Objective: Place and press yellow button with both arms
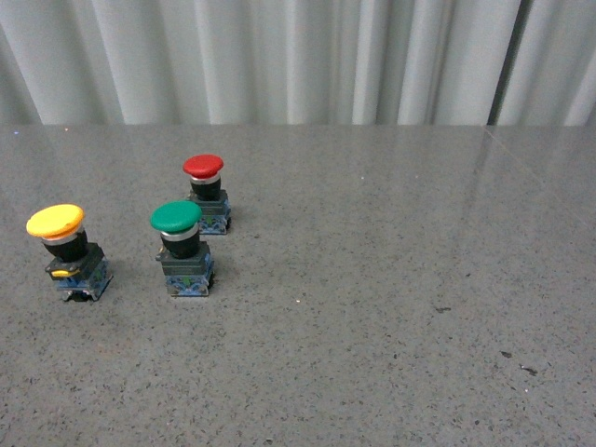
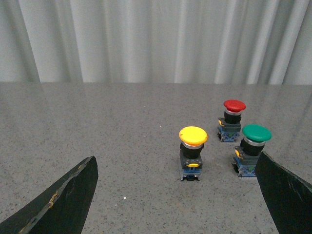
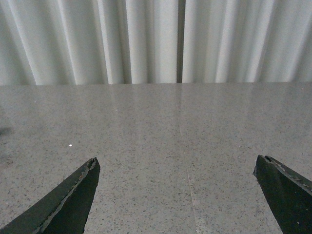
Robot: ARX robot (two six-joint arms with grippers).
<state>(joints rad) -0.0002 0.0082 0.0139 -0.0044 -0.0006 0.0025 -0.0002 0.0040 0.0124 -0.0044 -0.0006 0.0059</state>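
Note:
The yellow button (image 1: 67,249) stands upright at the table's left, with a round yellow cap, black body and blue-grey base. It also shows in the left wrist view (image 2: 192,151), ahead of my left gripper (image 2: 176,168), which is open and empty, its fingers (image 2: 73,192) wide apart and well short of the button. My right gripper (image 3: 176,163) is open and empty over bare table; no button shows in its view. Neither arm shows in the front view.
A green-capped button (image 1: 182,246) stands right of the yellow one, and a red-capped button (image 1: 207,192) behind it. The grey speckled table (image 1: 391,307) stretches to the right. A white curtain (image 1: 298,56) hangs behind the far edge.

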